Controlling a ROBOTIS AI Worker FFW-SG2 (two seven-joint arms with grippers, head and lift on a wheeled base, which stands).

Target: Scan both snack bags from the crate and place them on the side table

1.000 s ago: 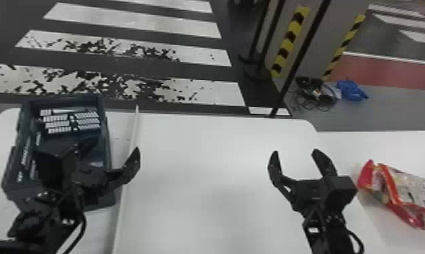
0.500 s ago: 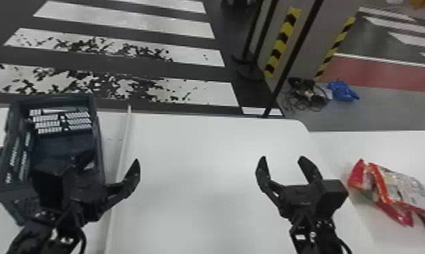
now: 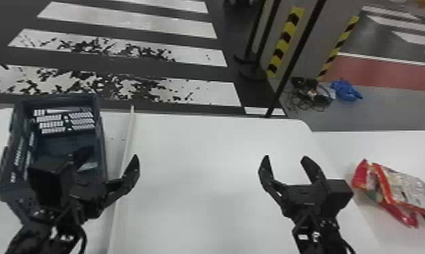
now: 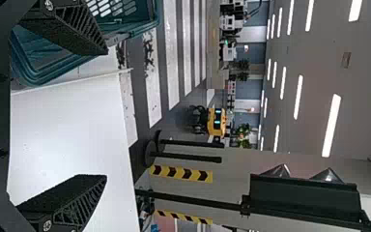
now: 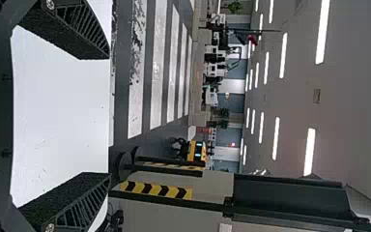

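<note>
Where left fingers (image 3: pixel 132 172) partly hide the crate (image 3: pixel 101 145) — spread wide, empty, right fingers (image 3: pixel 313 169) likewise

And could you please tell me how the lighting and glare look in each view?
Head view: the white table is very bright and almost without shading, while the crate looks dark; left wrist view: ceiling lights show as bright white strips; right wrist view: similar strips overhead, with the right gripper dark against the pale tabletop.
</note>
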